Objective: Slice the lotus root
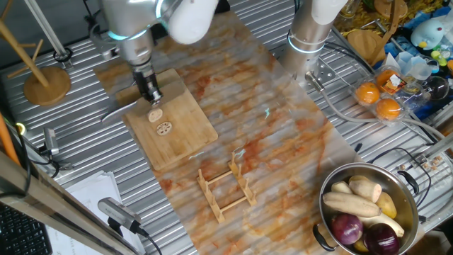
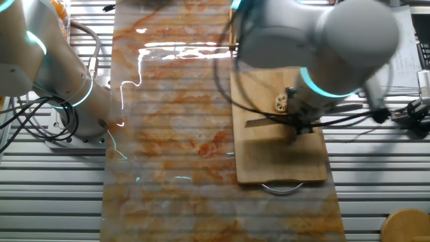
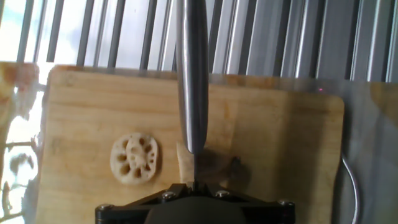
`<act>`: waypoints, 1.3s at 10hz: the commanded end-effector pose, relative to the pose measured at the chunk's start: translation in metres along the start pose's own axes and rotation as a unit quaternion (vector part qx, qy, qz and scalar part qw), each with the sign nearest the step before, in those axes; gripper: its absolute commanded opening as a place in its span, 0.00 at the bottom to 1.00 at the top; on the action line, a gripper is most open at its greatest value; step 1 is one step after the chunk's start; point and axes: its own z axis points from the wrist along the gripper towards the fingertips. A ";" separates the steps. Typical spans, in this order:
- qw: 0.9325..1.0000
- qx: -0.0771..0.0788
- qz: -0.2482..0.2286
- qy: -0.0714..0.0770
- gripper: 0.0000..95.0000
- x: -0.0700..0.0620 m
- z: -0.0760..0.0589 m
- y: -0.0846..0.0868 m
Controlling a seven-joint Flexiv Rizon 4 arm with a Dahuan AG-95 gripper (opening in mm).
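1. Standing at the far left of one fixed view, a wooden stand (image 1: 44, 79) with a round base rests on the ribbed metal table (image 1: 85, 173).
2. Right of it lies the bamboo cutting board (image 1: 173, 124), set on a marbled orange mat (image 1: 283, 134) that runs across the table.
3. The gripper (image 1: 149, 91) hangs over the board's upper part, clamped on a knife (image 3: 191, 74). In the hand view the steel handle runs straight up the middle of the picture, the blade hidden behind the black gripper body at the bottom edge.
4. The lotus root (image 1: 155, 115) sits on the board just below the gripper: a small tan chunk, partly covered by the knife in the hand view, where only a pale cut face and a darker brown patch show beside the steel.
5. One cut slice (image 3: 134, 158) lies flat on the board, left of the knife in the hand view and apart from it. It is round, beige and thin, with a ring of dark holes around smaller middle ones and a slightly ragged rim. The other fixed view shows it near the board's far edge, close beside the arm.
6. Farther right on the mat stands a small wooden rack (image 1: 226, 185).
7. At the lower right, a steel pot (image 1: 368, 209) holds long pale roots and purple onions.
8. Beyond it, top right, two oranges (image 1: 379, 99) lie in a clear plastic pack.
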 end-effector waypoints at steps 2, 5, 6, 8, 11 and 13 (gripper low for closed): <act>1.000 -0.002 0.000 0.005 0.00 -0.003 0.063 -0.002; 1.000 0.003 -0.007 0.004 0.00 0.003 0.069 -0.004; 1.000 0.004 -0.009 0.006 0.00 0.005 0.071 -0.004; 1.000 0.005 -0.008 0.004 0.00 0.006 0.075 -0.004; 1.000 0.009 -0.004 -0.004 0.00 0.006 0.089 -0.006; 1.000 0.009 -0.005 0.002 0.00 0.003 0.080 -0.005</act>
